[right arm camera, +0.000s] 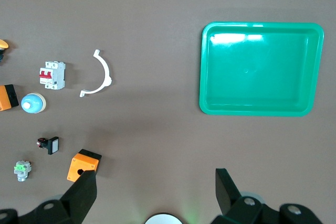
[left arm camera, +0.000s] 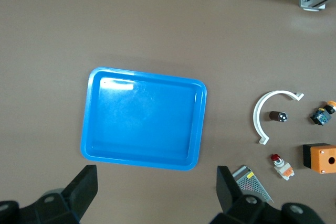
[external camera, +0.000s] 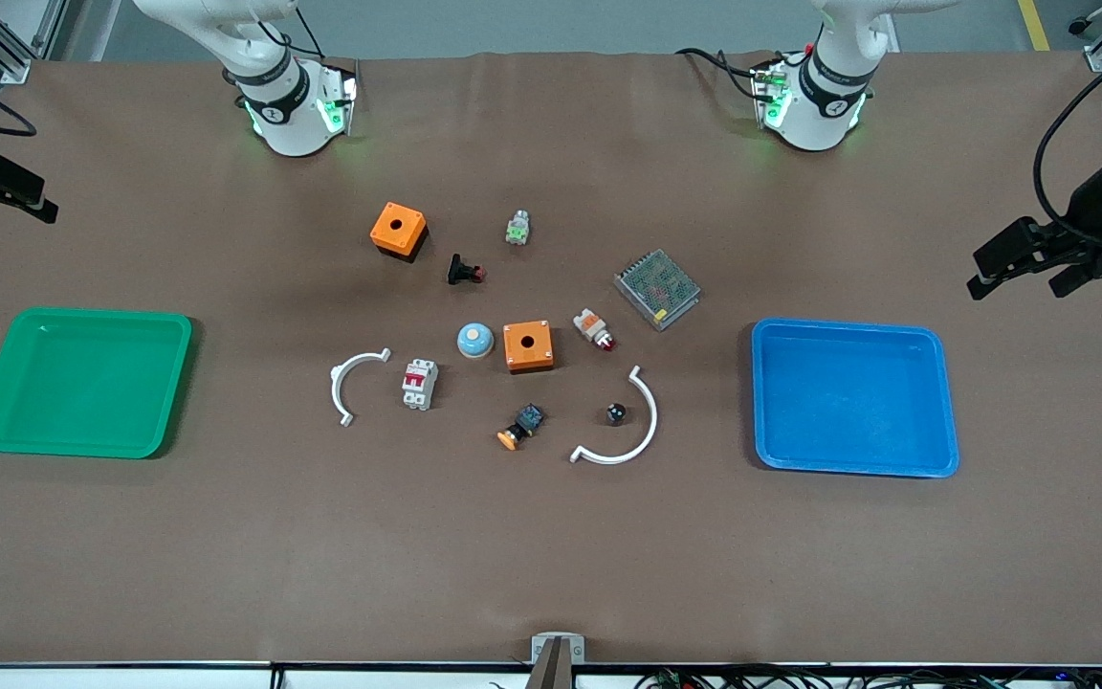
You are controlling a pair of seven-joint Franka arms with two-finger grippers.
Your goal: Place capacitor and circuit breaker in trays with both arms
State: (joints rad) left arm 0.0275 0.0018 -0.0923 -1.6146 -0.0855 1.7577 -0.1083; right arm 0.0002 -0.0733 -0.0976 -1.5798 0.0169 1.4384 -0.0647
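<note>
The capacitor (external camera: pixel 616 413), a tiny black cylinder with a silvery top, lies on the brown table inside the curve of a white arc; it also shows in the left wrist view (left arm camera: pixel 278 116). The circuit breaker (external camera: pixel 420 384), light grey with red levers, lies beside another white arc and shows in the right wrist view (right arm camera: pixel 52 75). My left gripper (external camera: pixel 1015 282) hangs open and empty high over the table's end by the blue tray (external camera: pixel 852 335), its jaws wide in its wrist view (left arm camera: pixel 156 192). My right gripper (external camera: pixel 6 212) hangs open and empty above the green tray's (external camera: pixel 82 316) end (right arm camera: pixel 156 190).
Between the trays lie two orange boxes (external camera: pixel 399 231) (external camera: pixel 528 345), a mesh power supply (external camera: pixel 657 288), a blue dome (external camera: pixel 475 340), a black push-button with a red tip (external camera: pixel 464 272), a green-faced part (external camera: pixel 517 228), a white-and-orange part (external camera: pixel 594 329), an orange-capped button (external camera: pixel 520 427) and two white arcs (external camera: pixel 350 383) (external camera: pixel 632 431).
</note>
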